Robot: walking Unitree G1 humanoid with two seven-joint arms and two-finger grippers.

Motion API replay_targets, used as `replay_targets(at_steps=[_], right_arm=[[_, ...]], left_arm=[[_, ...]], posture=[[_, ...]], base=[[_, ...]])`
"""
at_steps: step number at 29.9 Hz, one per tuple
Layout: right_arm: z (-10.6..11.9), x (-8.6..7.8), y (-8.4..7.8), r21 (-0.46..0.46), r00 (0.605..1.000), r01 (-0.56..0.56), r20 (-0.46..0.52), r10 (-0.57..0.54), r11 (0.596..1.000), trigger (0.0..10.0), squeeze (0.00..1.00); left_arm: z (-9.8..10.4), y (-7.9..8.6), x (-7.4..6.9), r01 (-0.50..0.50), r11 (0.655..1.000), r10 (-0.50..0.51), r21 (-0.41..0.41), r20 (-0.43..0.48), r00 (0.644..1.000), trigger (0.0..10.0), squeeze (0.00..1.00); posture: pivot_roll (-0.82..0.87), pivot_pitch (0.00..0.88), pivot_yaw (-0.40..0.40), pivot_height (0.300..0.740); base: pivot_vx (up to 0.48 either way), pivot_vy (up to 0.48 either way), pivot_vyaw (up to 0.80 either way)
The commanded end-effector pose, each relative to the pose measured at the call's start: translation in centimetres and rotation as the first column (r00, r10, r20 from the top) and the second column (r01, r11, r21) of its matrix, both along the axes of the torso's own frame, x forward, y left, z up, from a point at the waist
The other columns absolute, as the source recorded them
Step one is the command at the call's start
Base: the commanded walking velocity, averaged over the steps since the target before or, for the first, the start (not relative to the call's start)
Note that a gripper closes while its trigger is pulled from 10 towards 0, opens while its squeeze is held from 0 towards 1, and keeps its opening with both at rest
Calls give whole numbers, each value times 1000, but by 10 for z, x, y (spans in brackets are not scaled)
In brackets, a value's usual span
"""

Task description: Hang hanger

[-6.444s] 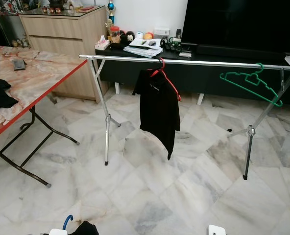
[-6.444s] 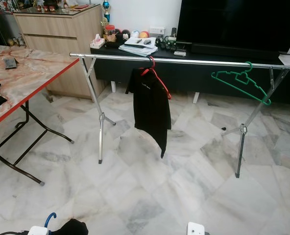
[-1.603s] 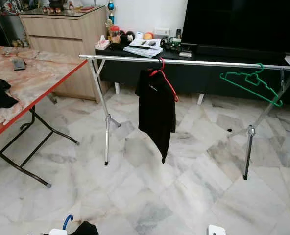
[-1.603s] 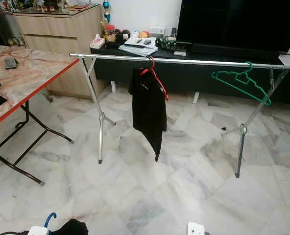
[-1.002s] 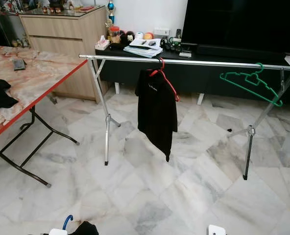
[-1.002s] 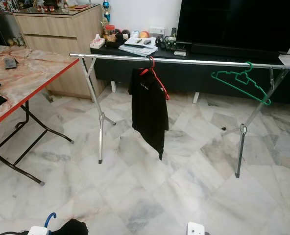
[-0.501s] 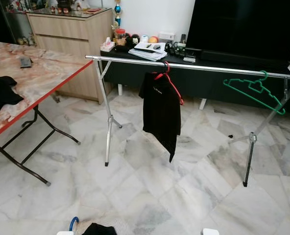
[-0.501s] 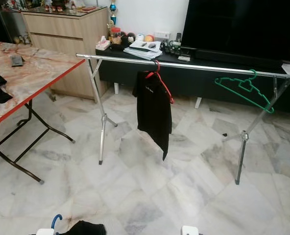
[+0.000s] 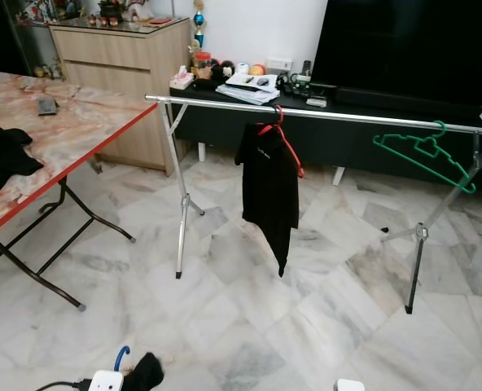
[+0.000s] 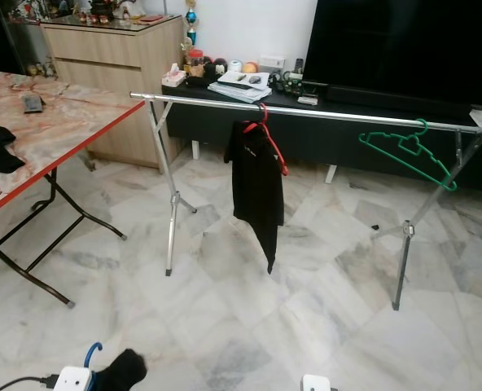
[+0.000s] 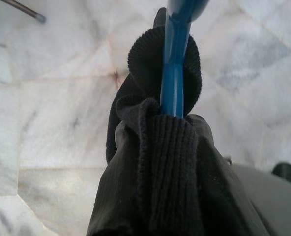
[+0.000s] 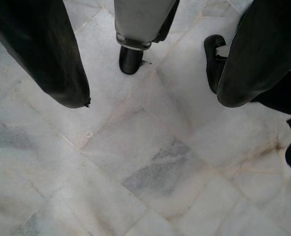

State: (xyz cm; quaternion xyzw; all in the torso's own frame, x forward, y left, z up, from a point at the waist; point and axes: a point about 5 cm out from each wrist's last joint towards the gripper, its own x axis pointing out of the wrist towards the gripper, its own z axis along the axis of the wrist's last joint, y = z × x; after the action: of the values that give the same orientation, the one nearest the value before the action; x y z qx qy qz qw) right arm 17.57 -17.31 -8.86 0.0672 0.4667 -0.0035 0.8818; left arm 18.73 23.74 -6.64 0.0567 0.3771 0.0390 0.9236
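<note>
A blue hanger (image 11: 174, 64) with a black ribbed garment (image 11: 165, 167) bunched over it sits in my left gripper (image 11: 171, 123), low by my left side; the fingers show on both sides of the cloth. Its blue hook (image 9: 122, 357) and the black cloth (image 9: 147, 371) peek in at the bottom of the left eye view. Ahead stands a silver clothes rail (image 9: 347, 116). On it hang a red hanger (image 9: 280, 137) carrying a black shirt (image 9: 270, 183) and a bare green hanger (image 9: 424, 151). My right gripper (image 12: 153, 101) hangs open over the marble floor.
A red-edged marble-look folding table (image 9: 70, 134) stands on the left with a dark garment (image 9: 1, 155) on it. Behind the rail are a black TV console (image 9: 225, 122), a large TV (image 9: 412, 49) and a wooden cabinet (image 9: 119, 57). Open floor lies between me and the rail.
The camera has shifted, so the whole scene sits slightly differently. My left arm with the blue hanger has moved a little. The black shirt on the red hanger sways slightly.
</note>
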Motion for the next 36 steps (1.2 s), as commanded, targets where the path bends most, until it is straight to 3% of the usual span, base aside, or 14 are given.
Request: replay_targets(at_steps=[1, 3, 5, 6, 8, 12, 24, 36], right_arm=[[2, 5, -3, -3, 1000, 13, 16, -13, 1000, 10000, 0], [2, 5, -3, -4, 1000, 10, 15, -10, 1000, 10000, 0], [3, 5, -4, -4, 1000, 5, 18, -5, 1000, 10000, 0], [3, 5, -4, -4, 1000, 5, 18, -5, 1000, 10000, 0], [3, 5, -4, -4, 1000, 6, 21, -6, 1000, 10000, 0], [3, 6, -4, -5, 1000, 9, 23, -9, 1000, 10000, 0], [4, 6, -3, 9, 998, 47, 41, -47, 999, 10000, 0], [4, 7, -5, -4, 997, 56, 46, -56, 998, 10000, 0]], left_arm=[[11, 13, 10, -57, 998, 54, 30, 79, 995, 10000, 0], [15, 14, 15, -66, 998, 63, 23, 119, 991, 10000, 0], [43, 14, 45, -45, 999, 46, -10, 335, 941, 10000, 0], [43, 14, 45, -45, 999, 46, -10, 335, 941, 10000, 0], [58, 10, 58, -23, 1000, 26, -11, 439, 898, 10000, 0], [70, 0, 65, 10, 1000, -6, -4, 521, 854, 10000, 0], [77, -13, 64, 45, 999, -34, -5, 571, 820, 10000, 0], [78, -13, 66, 58, 998, -49, 2, 565, 824, 10000, 0]], posture=[[138, 0, -34, 740], [138, 0, -34, 740], [135, 0, -36, 740], [135, 0, -36, 740], [144, 0, -34, 740], [144, 0, -29, 740], [151, 0, -28, 740], [147, 0, -30, 740]], base=[[0, 0, 0], [0, 0, 0], [0, 0, 0], [0, 0, 0], [0, 0, 0], [0, 0, 0], [163, 0, 0], [296, 0, 0]])
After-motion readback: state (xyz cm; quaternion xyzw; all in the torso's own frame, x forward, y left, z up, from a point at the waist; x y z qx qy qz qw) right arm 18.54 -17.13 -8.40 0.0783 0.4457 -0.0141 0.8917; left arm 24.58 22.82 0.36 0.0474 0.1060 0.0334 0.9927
